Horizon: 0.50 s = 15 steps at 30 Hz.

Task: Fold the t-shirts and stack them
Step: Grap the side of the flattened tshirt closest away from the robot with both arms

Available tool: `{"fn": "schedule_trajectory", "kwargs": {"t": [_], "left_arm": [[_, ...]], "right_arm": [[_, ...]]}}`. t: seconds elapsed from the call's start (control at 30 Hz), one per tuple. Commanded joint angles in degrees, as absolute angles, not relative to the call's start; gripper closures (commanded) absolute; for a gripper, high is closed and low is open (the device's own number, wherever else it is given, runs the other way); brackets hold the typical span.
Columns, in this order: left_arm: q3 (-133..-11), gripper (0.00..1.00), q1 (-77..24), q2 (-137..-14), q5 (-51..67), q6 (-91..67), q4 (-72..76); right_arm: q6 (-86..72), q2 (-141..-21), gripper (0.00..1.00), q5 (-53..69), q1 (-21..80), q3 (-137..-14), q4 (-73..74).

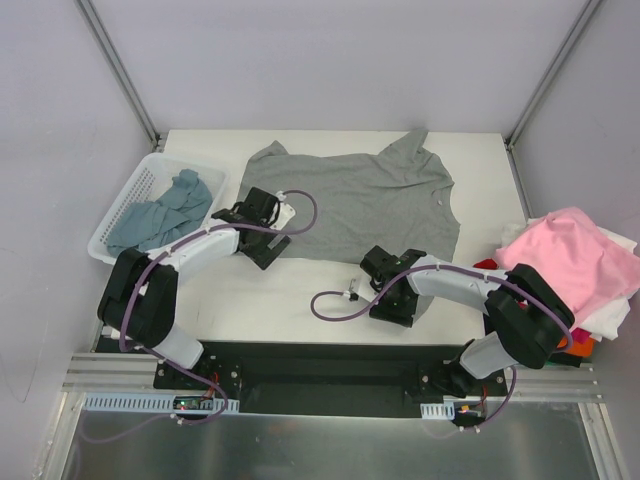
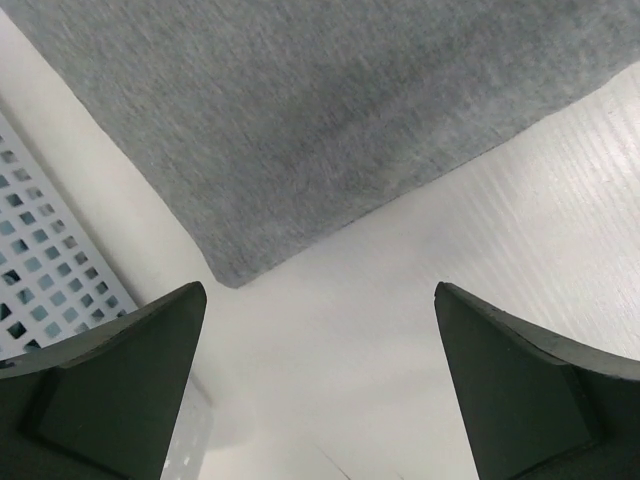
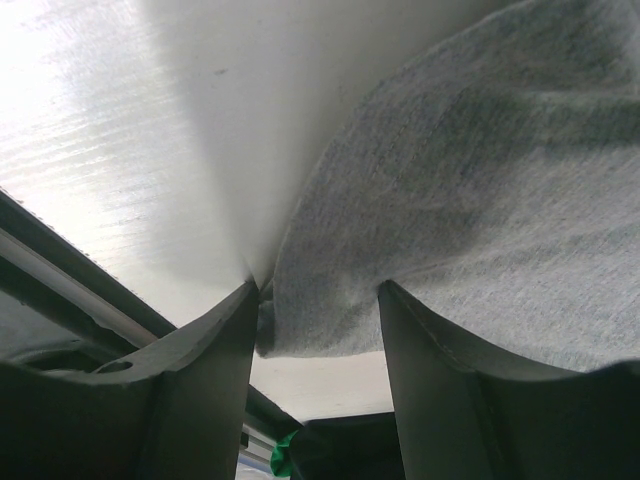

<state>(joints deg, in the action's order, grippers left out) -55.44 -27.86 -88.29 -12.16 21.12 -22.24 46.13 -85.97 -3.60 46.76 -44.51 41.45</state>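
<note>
Grey heather cloth t-shirt [image 1: 350, 200] — right claw [image 3: 318, 300] astride its sleeve end [image 3: 305, 335], grip unclear; left claw [image 2: 320, 300] agape. Pinch sleeve and corner, lift evenly.

- No text, label, brand, number or sign can be read in any of the three views.
</note>
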Motion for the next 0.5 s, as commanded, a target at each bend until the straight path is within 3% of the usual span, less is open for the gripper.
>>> {"fn": "schedule_trajectory", "kwargs": {"t": [0.0,0.47], "left_arm": [[-57.4,0.01,-23.4,-87.9,-5.5,17.9,-26.4],[-62.0,0.02,-16.9,-98.5,-0.1,19.3,-26.5]], "right_arm": [[47.1,-87.1,0.46,-4.7,46.3,-43.3,38.5],[47.0,-86.7,0.47,-4.3,45.9,-42.8,38.6]]}}
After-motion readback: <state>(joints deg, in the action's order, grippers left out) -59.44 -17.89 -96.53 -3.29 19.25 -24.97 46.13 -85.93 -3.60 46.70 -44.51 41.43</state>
